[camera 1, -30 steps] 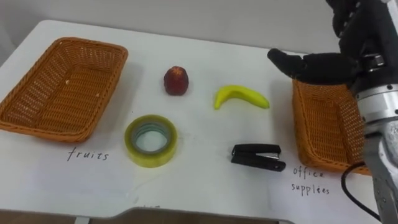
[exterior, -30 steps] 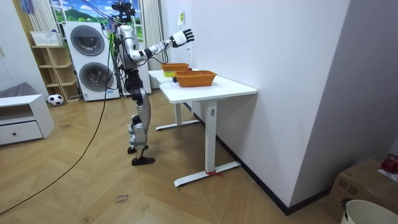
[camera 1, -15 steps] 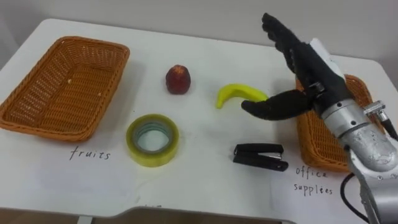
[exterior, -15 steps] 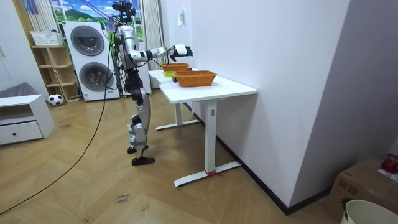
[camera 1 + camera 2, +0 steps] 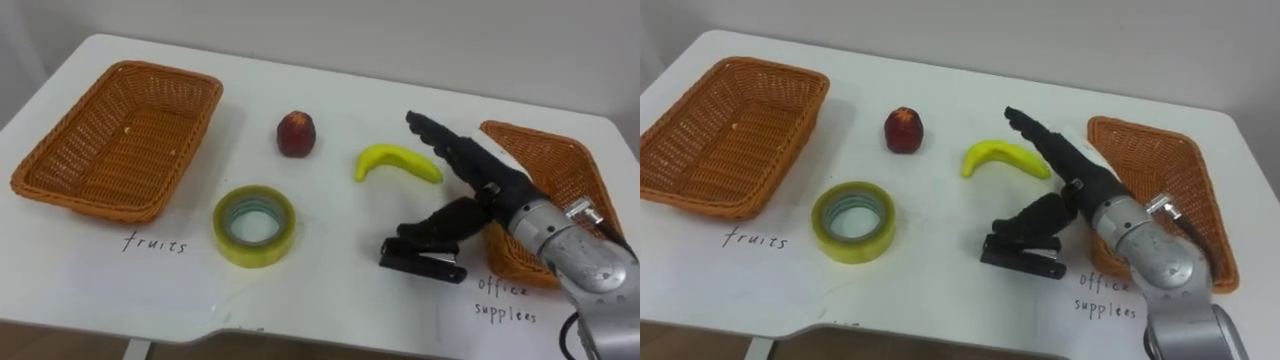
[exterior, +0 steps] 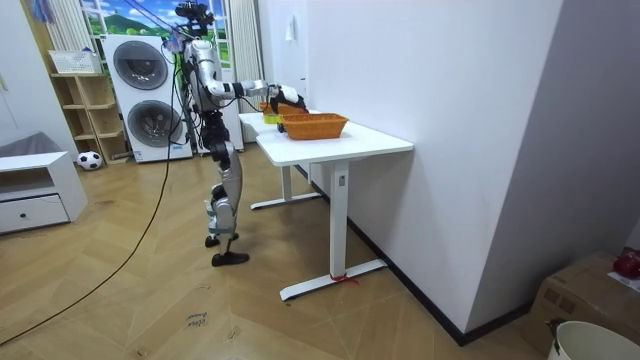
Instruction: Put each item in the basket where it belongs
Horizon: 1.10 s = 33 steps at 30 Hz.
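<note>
Fingers [image 5: 446, 146] of the right hand [image 5: 497, 192] splayed — stapler [image 5: 424, 266] just beneath the thumb.

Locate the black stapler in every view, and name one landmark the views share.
Left eye view: stapler lower right of centre, beneath the right hand and its thumb.
Right eye view: stapler lower centre, beneath the right hand.
Room view: too small to tell on the table.
Shared landmark: the right hand.

On the table [image 5: 330, 85], one basket [image 5: 110, 140] lies at the left edge and another [image 5: 555, 175] at the right. Between them, the apple [image 5: 296, 133] and banana [image 5: 395, 161] lie behind, the tape [image 5: 254, 224] and stapler [image 5: 420, 262] in front. The right hand [image 5: 492, 195] is over the stapler.
</note>
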Available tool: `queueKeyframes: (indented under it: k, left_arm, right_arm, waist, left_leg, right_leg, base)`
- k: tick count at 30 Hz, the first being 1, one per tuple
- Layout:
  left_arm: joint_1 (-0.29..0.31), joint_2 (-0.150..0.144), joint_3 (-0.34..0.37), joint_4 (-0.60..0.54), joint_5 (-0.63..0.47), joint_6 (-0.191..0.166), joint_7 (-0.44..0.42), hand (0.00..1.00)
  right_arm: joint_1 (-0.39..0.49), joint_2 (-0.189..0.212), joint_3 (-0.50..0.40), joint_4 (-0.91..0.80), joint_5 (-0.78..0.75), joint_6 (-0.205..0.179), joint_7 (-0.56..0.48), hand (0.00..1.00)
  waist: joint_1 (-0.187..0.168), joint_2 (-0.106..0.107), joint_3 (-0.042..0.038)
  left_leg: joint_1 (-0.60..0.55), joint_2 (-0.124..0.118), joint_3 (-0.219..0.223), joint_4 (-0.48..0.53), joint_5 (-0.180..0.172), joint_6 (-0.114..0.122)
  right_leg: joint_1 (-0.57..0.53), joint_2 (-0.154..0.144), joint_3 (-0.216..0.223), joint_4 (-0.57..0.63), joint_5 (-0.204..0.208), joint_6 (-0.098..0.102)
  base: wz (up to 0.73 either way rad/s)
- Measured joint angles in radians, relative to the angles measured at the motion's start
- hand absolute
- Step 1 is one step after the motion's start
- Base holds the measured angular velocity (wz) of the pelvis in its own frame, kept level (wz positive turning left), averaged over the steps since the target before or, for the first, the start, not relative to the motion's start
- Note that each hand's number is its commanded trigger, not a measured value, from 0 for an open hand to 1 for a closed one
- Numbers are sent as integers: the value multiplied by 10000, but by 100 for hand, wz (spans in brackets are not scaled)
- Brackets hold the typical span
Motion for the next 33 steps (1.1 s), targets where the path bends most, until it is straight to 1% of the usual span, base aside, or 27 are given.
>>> queueKeyframes:
  k: [3, 5, 8, 11, 16, 19, 25, 29, 33]
  left_arm:
    - [-1, 0, -3, -4, 10, 2, 0, 0]
    - [10, -1, -3, -47, 32, 64, -3, 0]
    - [15, -1, -1, -187, 45, 180, -12, 0]
    - [22, 0, -1, -258, 45, 209, -13, 0]
    - [19, -1, -3, -342, 45, 228, -14, 0]
    - [24, -1, -3, -457, 45, 298, -13, 0]
    - [23, 2, -4, -484, 44, 382, -12, 0]
    - [32, 31, -5, -482, 42, 391, -12, 0]
    - [27, 26, -12, -484, 42, 396, -16, 0]
  right_arm:
    - [45, 3, 191, -1, -13, 134, 279, 0]
    - [84, 25, 296, 17, -11, 318, 717, 0]
    - [83, 38, 297, 329, -48, 379, 1149, 0]
    - [83, 50, 299, 409, -489, 557, 1529, 0]
    - [83, 53, 298, 408, -937, 759, 1983, 0]
    - [83, 58, 298, 408, -1184, 846, 2204, 0]
    - [90, 74, 298, 416, -1258, 857, 2582, 0]
    - [88, 214, 298, 623, -1566, 853, 2607, 0]
    - [89, 314, 298, 673, -1607, 854, 2607, 0]
  waist:
    - [18, -6, -2]
    - [24, -17, 1]
    - [41, -43, 9]
    - [45, -72, 45]
    - [46, -88, 42]
    - [53, -90, 41]
    - [40, -107, 29]
    - [49, -169, -2]
    - [38, -206, 16]
  left_leg:
    - [2, 1, -7, -10, 0, 0]
    - [1, -1, -13, -25, 0, 0]
    - [1, -5, -14, -23, 0, 0]
    - [-15, -9, -11, -27, 0, 0]
    - [-8, 1, -5, -84, 0, 0]
    - [-9, 2, 2, -87, 0, 0]
    - [-6, -1, -22, -83, 1, -1]
    - [0, -8, -29, -61, 2, -1]
    - [-7, -17, -18, -42, 2, 0]
  right_leg:
    - [3, 1, -6, -6, 0, 0]
    - [4, -2, -11, -11, 1, 1]
    - [13, -12, -27, -14, 1, 3]
    - [2, -14, -32, -23, 1, 3]
    - [-16, 5, -30, -26, 1, 3]
    - [-20, 6, -30, -26, 1, 3]
    - [-14, 0, -33, -28, 1, 3]
    - [4, -7, -29, -31, 1, 3]
    - [2, -17, -20, -26, 1, 4]
  base:
    - [0]
    - [0]
    - [0]
    - [0]
    - [0]
    - [0]
    - [0]
    - [0]
    - [0]
